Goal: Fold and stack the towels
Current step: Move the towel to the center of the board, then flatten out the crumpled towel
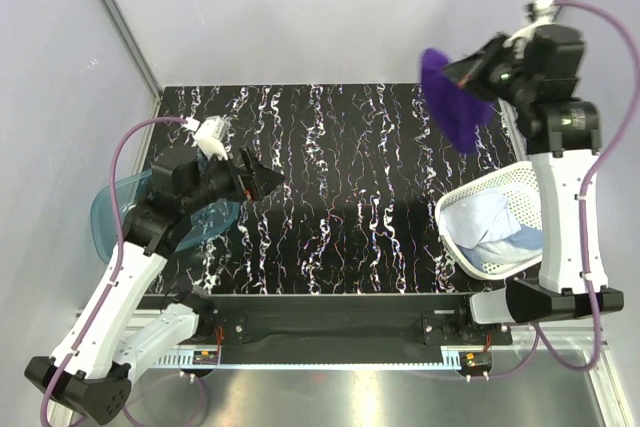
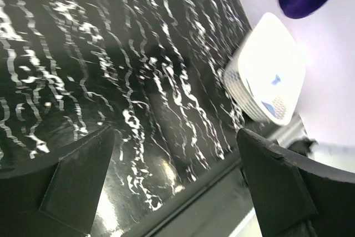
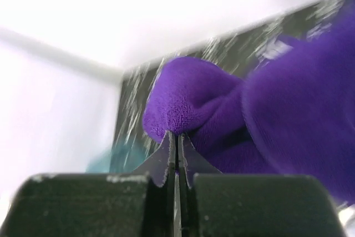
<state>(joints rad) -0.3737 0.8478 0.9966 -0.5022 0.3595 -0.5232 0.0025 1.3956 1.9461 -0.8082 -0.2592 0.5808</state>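
1. Fingers point(image 3: 163, 162) of the right gripper point(image 3: 176, 144) are pressed together on a bunched fold of the purple towel point(image 3: 277, 109), with nothing else between them.
2. That towel hangs in the air above the far right corner of the bench point(image 1: 330, 147), clear of its surface.
3. Judging by its plush pile and droop, it is light, soft and limp. It will sag from any single pinch rather than slip out. A corner or hem looks the better hold for spreading it flat, since the present grip is on a crumpled bulge.
4. A light blue towel point(image 1: 500, 232) lies rumpled in the white basket point(image 1: 465, 202) at the near right edge.
5. The left gripper point(image 1: 262, 179) hovers over the left side of the bench, its fingers spread wide and holding nothing. The teal tub point(image 1: 105, 217) sits at the left edge.
6. Only the top view clearly shows the towel's height and the basket's contents. Only the right wrist view shows the pinch itself. The left wrist view shows bare bench between its gaping fingers and a blurred basket beyond.
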